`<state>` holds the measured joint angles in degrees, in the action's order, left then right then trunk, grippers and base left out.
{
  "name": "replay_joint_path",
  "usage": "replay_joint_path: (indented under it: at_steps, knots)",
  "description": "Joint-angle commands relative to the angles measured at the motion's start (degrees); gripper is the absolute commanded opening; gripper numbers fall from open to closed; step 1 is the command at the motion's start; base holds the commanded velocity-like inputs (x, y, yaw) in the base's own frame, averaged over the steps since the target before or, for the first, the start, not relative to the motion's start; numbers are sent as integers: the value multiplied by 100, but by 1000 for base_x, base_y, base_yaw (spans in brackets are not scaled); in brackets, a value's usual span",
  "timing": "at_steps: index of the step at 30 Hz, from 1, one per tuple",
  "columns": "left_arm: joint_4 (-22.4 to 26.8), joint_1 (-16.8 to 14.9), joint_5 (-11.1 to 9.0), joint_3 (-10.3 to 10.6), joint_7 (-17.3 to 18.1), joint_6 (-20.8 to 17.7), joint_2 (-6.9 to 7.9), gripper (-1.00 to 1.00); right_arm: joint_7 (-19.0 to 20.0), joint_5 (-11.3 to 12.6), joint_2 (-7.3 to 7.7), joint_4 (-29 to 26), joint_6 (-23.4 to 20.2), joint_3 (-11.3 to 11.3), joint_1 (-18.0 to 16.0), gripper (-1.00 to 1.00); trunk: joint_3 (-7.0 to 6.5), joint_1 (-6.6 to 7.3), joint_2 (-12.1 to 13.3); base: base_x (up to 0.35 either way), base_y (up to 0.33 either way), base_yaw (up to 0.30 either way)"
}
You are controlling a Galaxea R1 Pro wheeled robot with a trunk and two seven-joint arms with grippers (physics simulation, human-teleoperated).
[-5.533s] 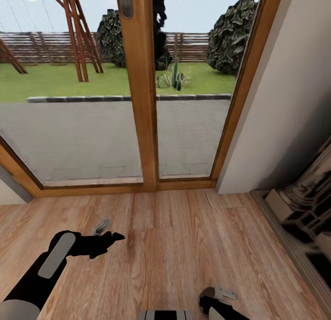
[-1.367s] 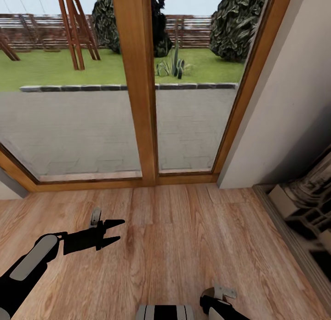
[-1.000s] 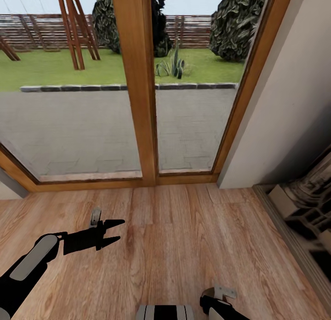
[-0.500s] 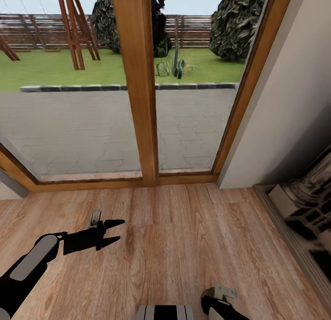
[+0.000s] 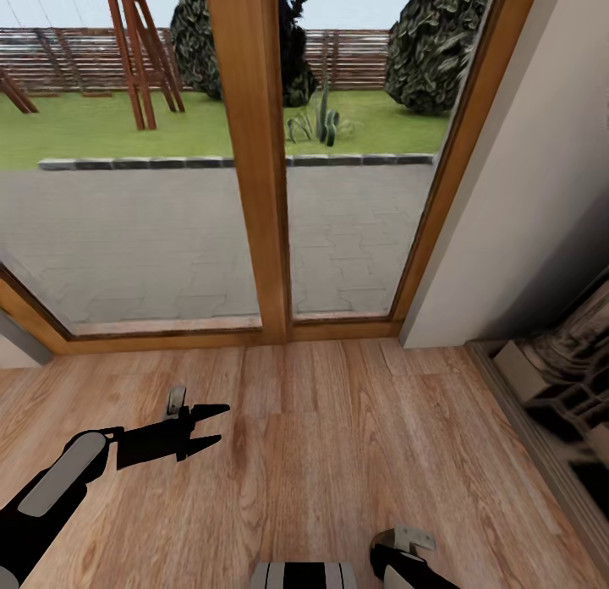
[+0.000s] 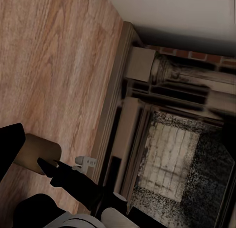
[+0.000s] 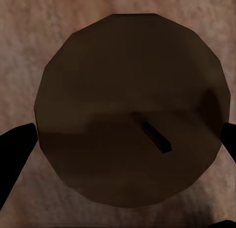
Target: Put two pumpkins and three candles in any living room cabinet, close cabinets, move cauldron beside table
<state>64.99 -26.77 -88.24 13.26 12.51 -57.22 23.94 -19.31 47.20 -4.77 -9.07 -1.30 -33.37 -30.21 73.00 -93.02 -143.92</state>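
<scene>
A candle [image 7: 132, 80] shows its round dull-brown end and short dark wick in the right wrist view, with my right gripper [image 7: 125, 144] shut on it, one black fingertip at each side. In the left wrist view that candle [image 6: 39, 150] is a tan cylinder over the wood floor. At the head view's bottom edge only the top of my right gripper [image 5: 396, 553] can be seen. My left gripper [image 5: 222, 424] hangs low over the floor at the left, open, with nothing between its fingers. The pumpkins, the cabinet and the cauldron are out of view.
A glazed wooden door [image 5: 254, 191] stands straight ahead, with paving and a garden beyond it. A white wall [image 5: 524, 191] angles in at the right. Below it sits a stone fireplace [image 5: 558, 369] with a raised hearth edge. Wood floor [image 5: 338, 454] lies between them.
Since the oldest frame the camera has shifted slightly, and the left gripper now shows its fingers spread. Over the last second and a half nothing has moved.
</scene>
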Motion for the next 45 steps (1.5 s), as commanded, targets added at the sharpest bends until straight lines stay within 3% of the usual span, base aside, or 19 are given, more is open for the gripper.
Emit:
replay_joint_path:
  at_steps: [1, 31, 45]
  knots:
    - [-3, -4, 48, 10, 59, 0, 5, 100, -29, 44, 2, -7, -12, -45, -2, -100, -19, 3, 0, 0, 0, 0]
    - [-27, -4, 98, 10, 19, 16, 5, 100, 39, 25, 2, -69, 128, -51, 0, -100, -683, 81, 40, 0, 0, 0]
    - [-333, -4, 104, 19, 7, 22, -4, 100, 50, 17, -16, -77, 130, -99, 0, -100, -994, 117, 59, 0, 0, 0]
